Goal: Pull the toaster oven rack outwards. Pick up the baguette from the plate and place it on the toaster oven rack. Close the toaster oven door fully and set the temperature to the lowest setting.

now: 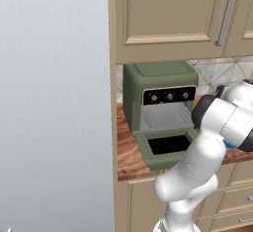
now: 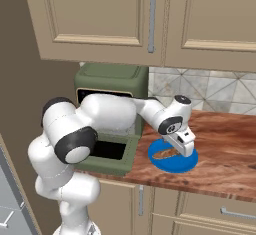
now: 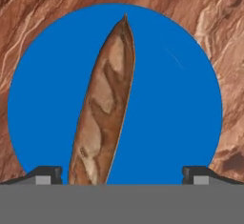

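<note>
The blue plate (image 3: 171,118) lies on the wooden counter with the light-brown baguette (image 3: 105,108) on it, one pointed end facing away from the hand. My gripper (image 3: 122,176) hangs open straight above the plate. The near end of the baguette lies between the fingertips, closer to the left one (image 3: 45,175). From the right base view the gripper (image 2: 184,151) hovers just over the plate (image 2: 172,165) and baguette (image 2: 162,154). The olive-green toaster oven (image 1: 158,85) stands to the left, its door (image 1: 165,147) folded down flat. The grey rack (image 1: 165,117) shows in the open cavity.
Beige wall cupboards (image 2: 150,19) hang low over the counter and oven. A tall grey panel (image 1: 54,102) closes off the left side. Bare wooden counter (image 2: 225,144) stretches right of the plate, with drawers (image 2: 220,214) below its front edge.
</note>
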You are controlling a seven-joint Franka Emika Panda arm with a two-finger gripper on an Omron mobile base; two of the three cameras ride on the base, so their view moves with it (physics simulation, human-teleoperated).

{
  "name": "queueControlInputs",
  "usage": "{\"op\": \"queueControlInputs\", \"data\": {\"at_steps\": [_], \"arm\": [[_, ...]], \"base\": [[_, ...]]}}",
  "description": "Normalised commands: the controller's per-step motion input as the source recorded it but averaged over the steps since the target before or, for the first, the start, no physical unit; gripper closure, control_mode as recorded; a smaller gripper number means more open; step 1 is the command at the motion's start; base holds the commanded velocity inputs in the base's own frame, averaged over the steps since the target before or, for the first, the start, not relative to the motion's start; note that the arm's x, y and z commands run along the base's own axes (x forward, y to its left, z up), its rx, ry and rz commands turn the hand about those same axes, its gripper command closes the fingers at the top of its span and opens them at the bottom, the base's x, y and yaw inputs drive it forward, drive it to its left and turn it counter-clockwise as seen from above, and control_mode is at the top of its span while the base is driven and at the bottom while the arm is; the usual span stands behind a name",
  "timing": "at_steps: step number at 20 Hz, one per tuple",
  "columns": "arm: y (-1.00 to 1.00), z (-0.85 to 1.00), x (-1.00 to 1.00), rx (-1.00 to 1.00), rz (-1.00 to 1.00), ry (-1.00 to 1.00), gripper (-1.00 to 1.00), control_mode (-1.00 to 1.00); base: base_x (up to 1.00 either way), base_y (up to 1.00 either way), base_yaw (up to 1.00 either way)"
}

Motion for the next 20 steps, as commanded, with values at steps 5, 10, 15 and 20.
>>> {"op": "queueControlInputs", "data": {"at_steps": [5, 10, 15, 20], "arm": [[0.00, -0.31, 0.08, 0.00, 0.00, 0.00, -1.00, -1.00], [0.00, -0.19, 0.13, 0.00, 0.00, 0.00, -1.00, -1.00], [0.00, -0.17, 0.14, 0.00, 0.00, 0.00, -1.00, -1.00], [0.00, -0.17, 0.07, 0.00, 0.00, 0.00, -1.00, -1.00]], "base": [[0.00, 0.00, 0.00], [0.00, 0.00, 0.00], [0.00, 0.00, 0.00], [0.00, 0.00, 0.00]]}}
